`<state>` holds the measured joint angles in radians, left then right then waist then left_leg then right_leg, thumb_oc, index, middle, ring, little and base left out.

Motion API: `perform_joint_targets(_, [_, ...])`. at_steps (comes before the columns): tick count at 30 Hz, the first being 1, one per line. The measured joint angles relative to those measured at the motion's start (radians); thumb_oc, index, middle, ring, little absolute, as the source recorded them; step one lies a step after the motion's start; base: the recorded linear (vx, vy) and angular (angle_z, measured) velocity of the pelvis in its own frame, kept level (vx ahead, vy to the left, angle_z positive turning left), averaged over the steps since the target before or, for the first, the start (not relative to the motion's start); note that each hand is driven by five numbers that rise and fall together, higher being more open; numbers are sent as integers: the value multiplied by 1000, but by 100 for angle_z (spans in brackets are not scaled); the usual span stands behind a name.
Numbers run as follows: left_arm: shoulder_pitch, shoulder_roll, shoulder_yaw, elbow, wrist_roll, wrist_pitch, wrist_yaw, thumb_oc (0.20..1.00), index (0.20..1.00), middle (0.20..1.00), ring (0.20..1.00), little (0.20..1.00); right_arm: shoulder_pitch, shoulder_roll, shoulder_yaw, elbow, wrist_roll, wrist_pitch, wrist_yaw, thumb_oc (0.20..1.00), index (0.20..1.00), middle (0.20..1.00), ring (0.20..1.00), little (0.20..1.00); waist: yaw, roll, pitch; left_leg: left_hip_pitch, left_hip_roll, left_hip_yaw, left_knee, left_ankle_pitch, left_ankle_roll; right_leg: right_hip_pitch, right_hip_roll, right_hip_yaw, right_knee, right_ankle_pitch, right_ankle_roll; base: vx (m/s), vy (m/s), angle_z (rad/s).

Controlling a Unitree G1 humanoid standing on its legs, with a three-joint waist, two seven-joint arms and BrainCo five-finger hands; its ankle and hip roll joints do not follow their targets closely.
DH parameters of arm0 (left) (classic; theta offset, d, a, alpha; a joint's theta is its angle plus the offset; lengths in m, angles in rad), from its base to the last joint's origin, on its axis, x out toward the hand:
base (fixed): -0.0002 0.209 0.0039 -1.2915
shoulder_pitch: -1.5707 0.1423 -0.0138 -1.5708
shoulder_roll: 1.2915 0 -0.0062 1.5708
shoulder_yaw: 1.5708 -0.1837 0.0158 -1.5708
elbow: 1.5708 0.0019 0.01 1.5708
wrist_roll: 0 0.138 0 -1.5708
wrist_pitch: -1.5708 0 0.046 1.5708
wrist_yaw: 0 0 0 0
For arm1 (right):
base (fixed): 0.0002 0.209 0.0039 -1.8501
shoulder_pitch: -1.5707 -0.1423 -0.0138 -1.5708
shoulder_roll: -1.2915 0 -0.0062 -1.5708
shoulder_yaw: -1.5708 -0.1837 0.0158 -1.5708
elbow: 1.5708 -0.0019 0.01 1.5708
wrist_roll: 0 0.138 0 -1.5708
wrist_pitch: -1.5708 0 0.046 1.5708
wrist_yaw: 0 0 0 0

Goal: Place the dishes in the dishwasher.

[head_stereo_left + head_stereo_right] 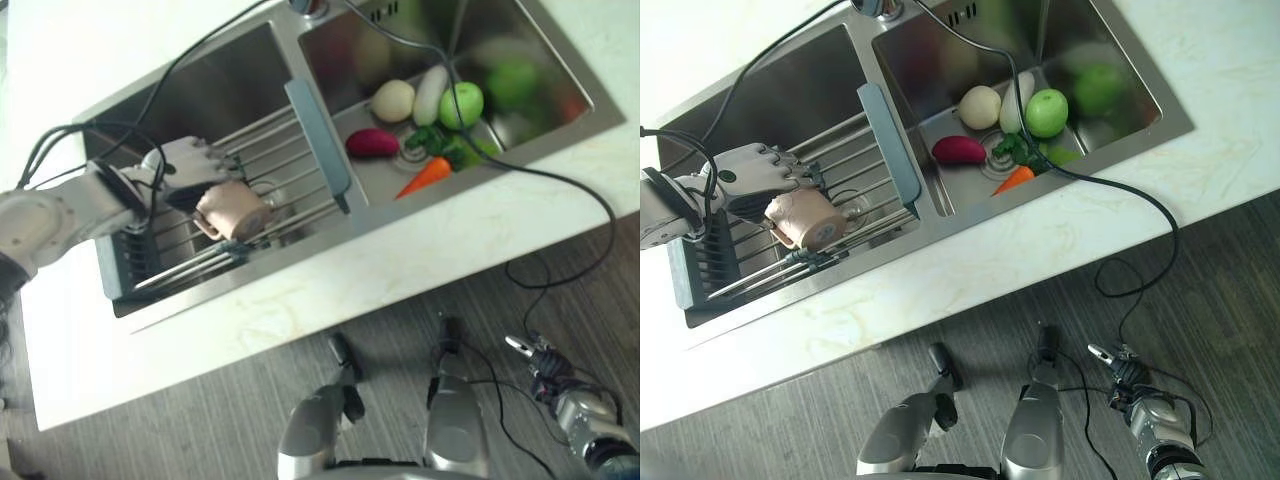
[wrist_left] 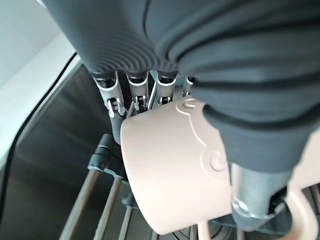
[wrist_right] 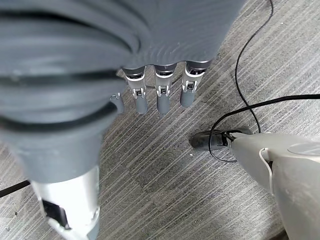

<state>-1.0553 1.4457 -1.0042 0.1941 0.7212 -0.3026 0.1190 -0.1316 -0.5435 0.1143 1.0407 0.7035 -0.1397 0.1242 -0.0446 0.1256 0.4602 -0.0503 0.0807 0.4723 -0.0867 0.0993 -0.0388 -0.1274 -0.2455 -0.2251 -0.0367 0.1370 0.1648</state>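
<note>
A pale pink mug (image 1: pixel 235 212) lies on its side just above the metal rod rack (image 1: pixel 262 134) that spans the left sink basin (image 1: pixel 205 85). My left hand (image 1: pixel 185 165) reaches in from the left and is shut on the mug, fingers over its top and thumb against its side. In the left wrist view the mug (image 2: pixel 170 170) sits between the fingers (image 2: pixel 114 102) and the thumb, its handle low beside the thumb. My right hand (image 1: pixel 545 365) hangs low over the floor at the lower right, its fingers (image 3: pixel 161 97) straight and holding nothing.
The rack has a blue-grey end bar (image 1: pixel 318 138) and a dark end (image 1: pixel 125 262). The right basin holds a green apple (image 1: pixel 461 104), a carrot (image 1: pixel 425 176), a purple sweet potato (image 1: pixel 372 142), a pale potato (image 1: pixel 393 100) and greens. A light counter (image 1: pixel 420 250) fronts the sink.
</note>
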Motion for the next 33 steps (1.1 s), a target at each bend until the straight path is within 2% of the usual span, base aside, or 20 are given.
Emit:
perform_joint_targets(3, [50,3,44,-21,-4,27,13,200,200,200,200,200,17,17,-8,6,-20,1,0,1000,1000,1000,1000,1000,11,-5,-52,7,0,-10,0,-2,-2,18,0,-12,-8,-2,-2,108,-7,13])
perform_joint_targets(7, [222,4,177,-22,-3,46,53,200,200,200,200,200,51,61,-8,9,-38,7,-4,1000,1000,1000,1000,1000,24,-8,-145,39,-2,-27,0,-10,-12,73,2,-33,-37,-4,-1,130,6,10])
perform_joint_targets(9, [352,5,293,-37,-4,53,81,200,200,200,200,200,70,76,-8,4,-57,25,-8,1000,1000,1000,1000,1000,29,-8,-169,73,-3,-28,0,-16,-17,110,3,-34,-46,-7,2,106,11,1])
perform_joint_targets(10, [413,6,321,-37,-3,63,98,200,200,200,200,200,97,80,-8,1,-59,38,-12,1000,1000,1000,1000,1000,39,-3,-207,83,-2,-30,-1,-20,-19,123,2,-37,-50,-9,4,179,15,3])
perform_joint_targets(12, [656,7,538,-39,-3,70,128,200,200,200,200,200,152,89,-31,3,-101,59,-31,1000,1000,1000,1000,1000,52,8,-262,114,-4,-33,-1,-28,-20,155,0,-40,-50,-15,8,241,5,4])
perform_joint_targets(13, [752,7,613,-39,-3,76,141,200,200,200,200,200,186,97,-53,12,-106,67,-38,1000,1000,1000,1000,1000,54,11,-294,125,-4,-37,-6,-36,-27,170,-1,-44,-50,-21,13,159,-11,10])
perform_joint_targets(17, [858,6,702,-38,-6,112,179,200,200,200,200,200,255,99,-57,46,-145,82,-49,1000,1000,1000,1000,1000,65,13,-340,141,-5,-53,-7,-43,-29,195,-3,-63,-50,-30,15,62,-28,12])
perform_joint_targets(23, [972,1,869,-29,-88,154,308,200,200,200,200,200,290,125,-95,89,-185,87,-56,1000,1000,1000,1000,1000,82,-14,-393,156,0,-58,-7,-44,-30,212,3,-65,-50,-38,13,15,-17,1])
perform_joint_targets(25, [1042,-68,1014,-50,-114,171,361,200,200,200,200,200,303,144,-128,90,-215,83,-56,1000,1000,1000,1000,1000,80,-23,-407,158,0,-76,-7,-43,-30,230,5,-78,-50,-38,12,11,-34,19])
perform_joint_targets(28, [1110,-162,1151,-105,-115,217,437,200,200,200,200,200,322,176,-129,90,-233,80,-56,1000,1000,1000,1000,1000,106,-44,-436,158,5,-100,-7,-40,-30,246,10,-94,-50,-46,13,15,-50,26])
perform_joint_targets(29, [1126,-219,1183,-123,-124,235,476,200,200,200,200,200,322,188,-129,90,-234,76,-55,1000,1000,1000,1000,1000,119,-51,-445,156,4,-118,-7,-40,-32,258,9,-113,-50,-50,14,23,-81,34])
perform_joint_targets(31, [1134,-266,1183,-127,-154,243,507,200,200,200,200,200,321,201,-126,89,-240,74,-55,1000,1000,1000,1000,1000,142,-62,-459,156,4,-133,-7,-41,-35,262,10,-122,-50,-60,13,15,-105,25])
perform_joint_targets(32, [1136,-318,1196,-136,-156,251,525,200,200,200,200,200,320,205,-125,89,-252,72,-56,1000,1000,1000,1000,1000,160,-65,-468,153,5,-138,-7,-41,-34,270,11,-123,-51,-62,15,9,-123,17])
perform_joint_targets(33, [1143,-413,1221,-150,-156,248,560,200,200,200,200,200,318,215,-124,88,-252,66,-58,1000,1000,1000,1000,1000,171,-70,-474,152,4,-153,-7,-41,-35,278,12,-125,-50,-67,14,8,-120,29])
